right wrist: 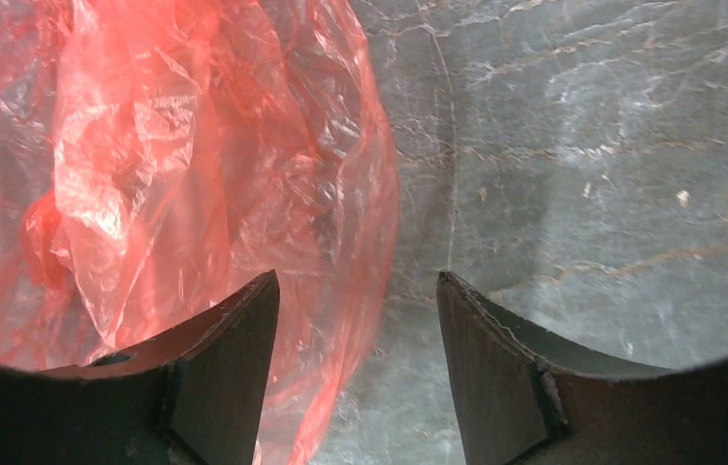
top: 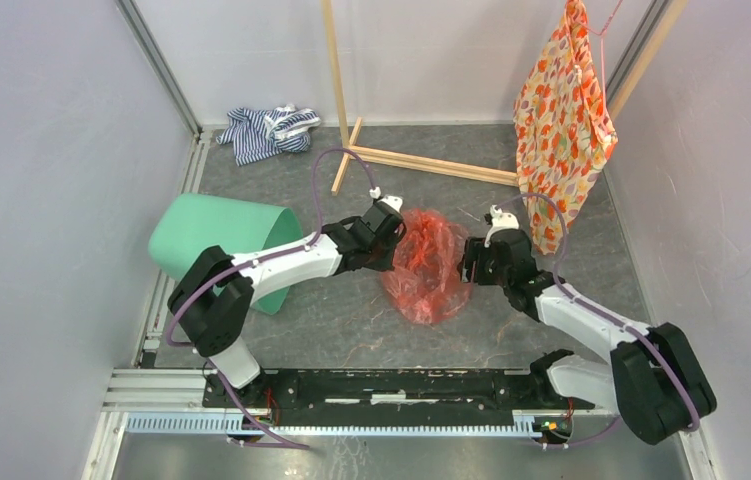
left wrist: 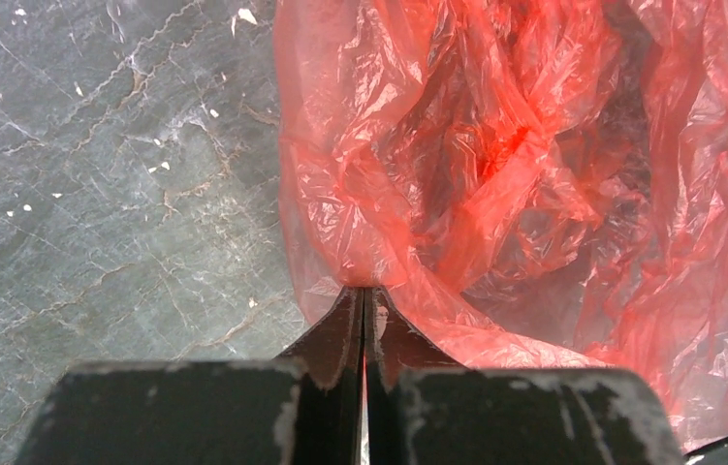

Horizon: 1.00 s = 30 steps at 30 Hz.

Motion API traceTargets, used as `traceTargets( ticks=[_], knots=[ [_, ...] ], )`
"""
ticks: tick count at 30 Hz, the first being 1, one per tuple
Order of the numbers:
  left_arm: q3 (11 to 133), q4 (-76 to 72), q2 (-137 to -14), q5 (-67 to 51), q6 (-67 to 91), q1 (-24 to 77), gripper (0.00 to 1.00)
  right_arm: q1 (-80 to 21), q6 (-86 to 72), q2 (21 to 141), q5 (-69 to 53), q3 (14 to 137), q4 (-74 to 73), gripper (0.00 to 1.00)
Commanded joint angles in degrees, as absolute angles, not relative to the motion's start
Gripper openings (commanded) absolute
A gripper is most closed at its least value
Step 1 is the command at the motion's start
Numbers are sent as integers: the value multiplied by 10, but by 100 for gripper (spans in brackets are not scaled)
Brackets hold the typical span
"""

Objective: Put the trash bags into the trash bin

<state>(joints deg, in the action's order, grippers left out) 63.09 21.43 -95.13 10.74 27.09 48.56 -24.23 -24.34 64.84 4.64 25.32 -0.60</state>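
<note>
The red-orange translucent trash bag (top: pixel 428 268) lies crumpled on the grey floor between my two arms. My left gripper (top: pixel 393 240) sits at the bag's left edge, its jaws shut on a pinch of the plastic (left wrist: pixel 369 281). My right gripper (top: pixel 468 262) is at the bag's right side, jaws open, with the bag's edge (right wrist: pixel 340 320) lying between its fingers (right wrist: pixel 234 349) but not pinched. The mint-green trash bin (top: pixel 221 245) lies on its side at the left, behind my left arm, its mouth facing right toward the bag.
A striped blue-white cloth (top: pixel 269 130) lies at the back left. A wooden rack (top: pixel 411 160) stands at the back, with an orange floral cloth (top: pixel 561 120) hanging at the right. Walls close in on both sides.
</note>
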Motion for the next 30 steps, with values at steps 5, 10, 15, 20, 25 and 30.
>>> traceTargets(
  ticks=[5,10,15,20,25,30],
  knots=[
    [623,164,-939,102,246,468,2,-218,-281,715,1,273,114,41],
    [623,170,-906,87,244,431,2,-177,-267,693,-6,380,12,0],
    [655,189,-849,55,228,372,2,-169,-219,617,51,509,-100,0],
    [684,190,-805,19,222,332,2,-169,-188,579,75,603,-167,0],
    [697,199,-819,3,212,330,2,-169,-163,566,30,706,-197,0],
    [706,190,-795,-2,214,330,2,-170,-139,564,1,711,-219,0]
  ],
)
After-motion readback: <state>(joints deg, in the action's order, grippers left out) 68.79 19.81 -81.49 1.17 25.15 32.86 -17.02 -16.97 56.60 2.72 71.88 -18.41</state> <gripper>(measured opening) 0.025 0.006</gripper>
